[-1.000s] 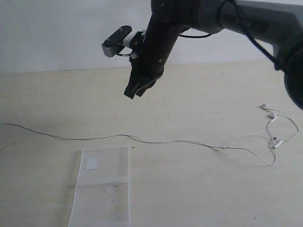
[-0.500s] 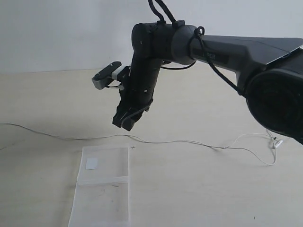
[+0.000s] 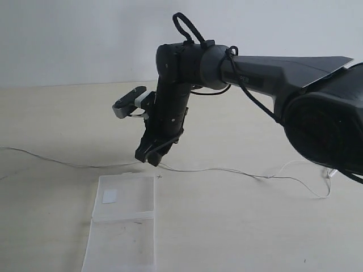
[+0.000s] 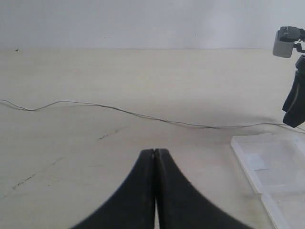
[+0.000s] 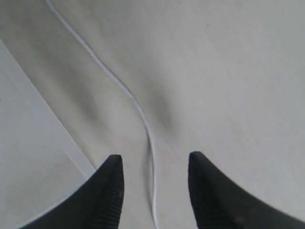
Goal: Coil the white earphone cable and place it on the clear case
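The white earphone cable (image 3: 215, 169) runs thin across the table from the left edge to a loop at the right; its earbuds are hidden behind the right arm. The clear case (image 3: 122, 226) lies flat below it, opened into two panels, with a small white sticker (image 3: 110, 196) on the far panel. My right gripper (image 3: 148, 157) hangs open just over the cable, right above the case's far edge; in the right wrist view the cable (image 5: 143, 119) passes between its fingers (image 5: 112, 179). My left gripper (image 4: 156, 151) is shut and empty, away from the cable (image 4: 119, 109).
The pale table (image 3: 238, 226) meets a white wall at the back. The right arm (image 3: 255, 62) reaches across from the right over the table's middle. The right gripper and the case (image 4: 271, 162) show at the edge of the left wrist view.
The right arm has swung down and left, bringing its open gripper from high above the table to just over the cable by the case. The arm now covers the earbuds.
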`<action>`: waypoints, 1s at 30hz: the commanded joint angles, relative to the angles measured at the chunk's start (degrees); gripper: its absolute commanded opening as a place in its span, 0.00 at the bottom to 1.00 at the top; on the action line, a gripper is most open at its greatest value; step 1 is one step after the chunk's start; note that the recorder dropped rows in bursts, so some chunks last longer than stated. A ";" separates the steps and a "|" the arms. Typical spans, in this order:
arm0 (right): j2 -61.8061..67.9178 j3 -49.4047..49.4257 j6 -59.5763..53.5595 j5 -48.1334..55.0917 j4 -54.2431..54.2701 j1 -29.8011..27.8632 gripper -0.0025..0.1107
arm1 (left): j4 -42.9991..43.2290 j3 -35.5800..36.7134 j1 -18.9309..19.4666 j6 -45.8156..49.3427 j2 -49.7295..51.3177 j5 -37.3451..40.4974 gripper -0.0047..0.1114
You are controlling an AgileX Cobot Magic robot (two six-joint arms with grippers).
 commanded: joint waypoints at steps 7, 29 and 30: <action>1.84 -0.57 0.62 -1.03 0.02 0.04 0.41 | -0.44 0.13 0.18 0.00 -0.37 -0.61 0.04; -0.10 -0.57 0.63 3.23 -2.85 0.04 0.02 | -0.44 0.13 0.18 0.00 -0.37 -0.61 0.04; -1.06 -0.57 0.63 2.90 -2.85 0.04 0.02 | -0.44 0.13 0.18 0.00 -0.37 -0.61 0.04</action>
